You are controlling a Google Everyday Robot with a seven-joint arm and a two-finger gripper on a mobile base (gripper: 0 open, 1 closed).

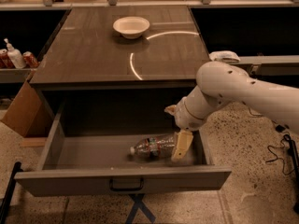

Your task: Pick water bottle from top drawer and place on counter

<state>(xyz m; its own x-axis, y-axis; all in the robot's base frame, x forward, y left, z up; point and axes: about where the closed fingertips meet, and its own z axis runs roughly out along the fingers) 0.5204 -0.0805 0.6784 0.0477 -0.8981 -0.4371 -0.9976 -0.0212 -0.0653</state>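
In the open drawer (93, 155) the bottle (152, 147) lies on its side, the claw (180, 143) at its base end; its spread I cannot tell. Likely light, crinkly, slippery: grip mid-body, gently.

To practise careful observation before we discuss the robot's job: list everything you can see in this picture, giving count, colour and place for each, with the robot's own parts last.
counter: one, glossy grey-brown wood grain, centre of view.
bowl: one, cream, on the counter's far part.
top drawer: one, grey-brown, pulled open below the counter, dark handle on its front.
water bottle: one, clear with white cap and red-dark label, lying on its side in the drawer, right of middle.
pump bottle: one, white, on the left side shelf.
cans: two, red, either side of the pump bottle.
cardboard box: one, brown, on the floor left of the drawer.
cables: dark, on the floor at right.
arm: one, white, reaching in from the right.
tool: one, tan, down in the drawer at the bottle's base end.
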